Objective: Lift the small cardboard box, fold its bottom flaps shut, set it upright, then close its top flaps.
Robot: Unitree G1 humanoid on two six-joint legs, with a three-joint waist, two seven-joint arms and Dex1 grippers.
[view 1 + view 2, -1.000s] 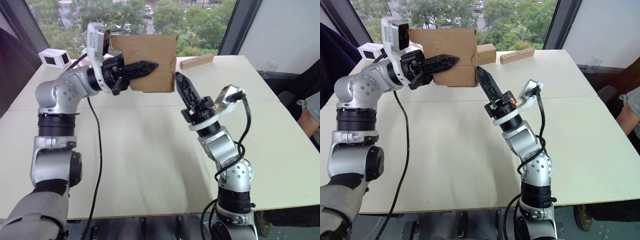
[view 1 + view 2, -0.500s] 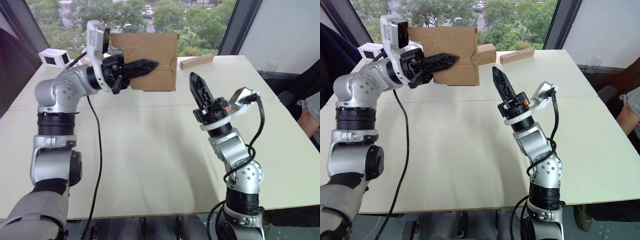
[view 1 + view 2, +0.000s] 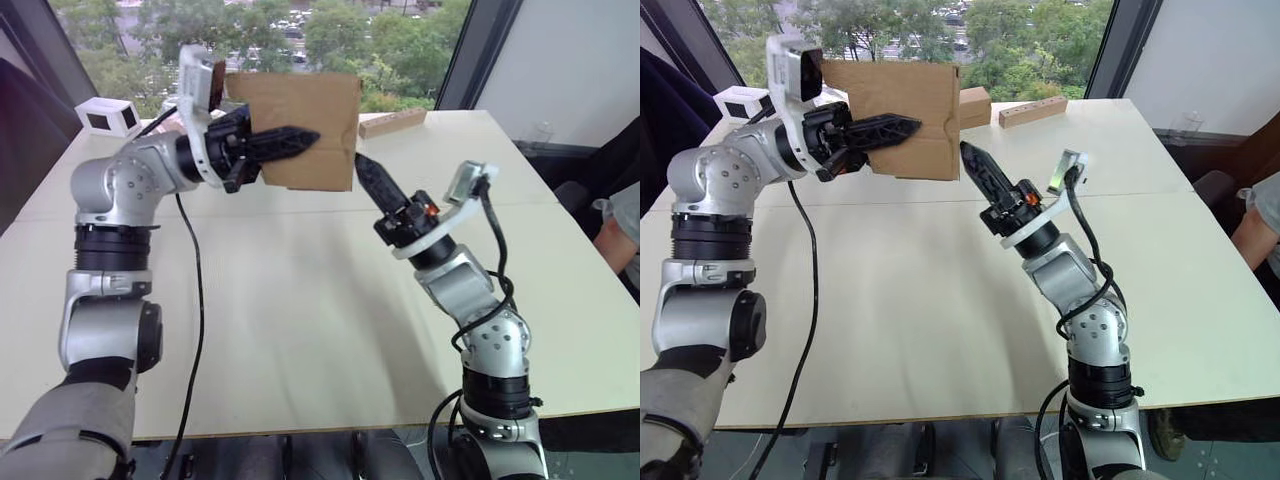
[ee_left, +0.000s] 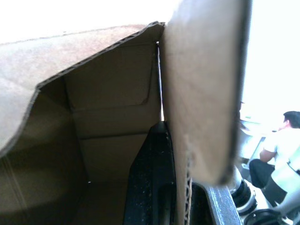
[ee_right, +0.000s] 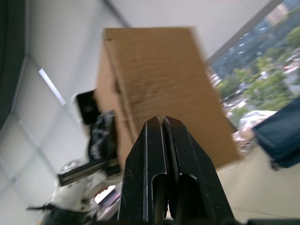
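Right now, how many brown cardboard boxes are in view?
2. One brown cardboard box is held up over the table by the left gripper. A smaller cardboard box stands on the far part of the table. More may be hidden behind the held one.

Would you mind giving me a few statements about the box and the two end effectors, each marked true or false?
1. The box rests on the table. False: it is held up in the air.
2. The left end effector grips a wall of the box, one finger inside. True.
3. The right end effector is wide open. False: its fingers are shut together.
4. The right end effector's tip is close to the box's lower corner. True.
5. A wooden block lies on the table behind the box. True.
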